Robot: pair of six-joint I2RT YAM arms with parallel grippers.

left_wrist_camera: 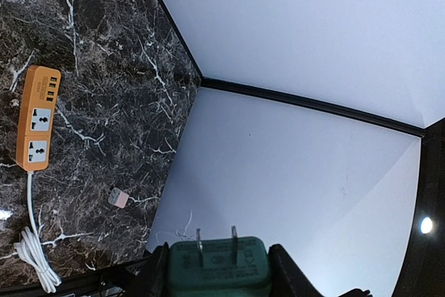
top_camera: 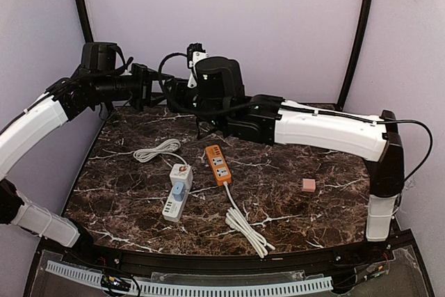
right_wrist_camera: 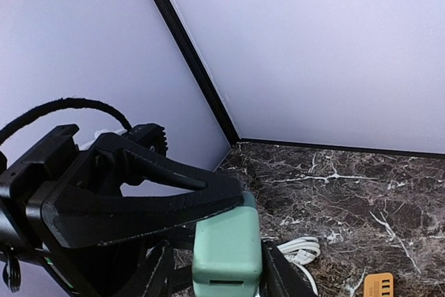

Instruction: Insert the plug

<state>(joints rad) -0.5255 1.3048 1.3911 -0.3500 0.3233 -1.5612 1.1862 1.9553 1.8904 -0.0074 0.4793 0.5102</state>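
Between the fingers of the left claw (left_wrist_camera: 217, 259) sits the green plug (left_wrist_camera: 219, 273), clenched flat on both sides in the left wrist view, its two metal prongs (left_wrist_camera: 199, 240) pointing away from the wrist toward the pale back wall. The right claw (right_wrist_camera: 221, 276) straddles the same plug from the other end: one finger touches the green body, the other has a dark sliver beside it (so I cannot tell whether this claw is truly gripping). From overhead, both arms are raised and meet nose to nose above the far left part of the dark marble surface (top_camera: 313, 144), so the plug is in the air, well apart from anything lying below. Out on the surface, an orange power strip (top_camera: 218, 164) lies near the middle, its white cable bundled (top_camera: 247, 231) toward the near edge. Just left of it lies a white power strip (top_camera: 176, 199) with a coiled white cord (top_camera: 156, 149) behind it. A small pink block (top_camera: 308, 185) rests alone to the right.
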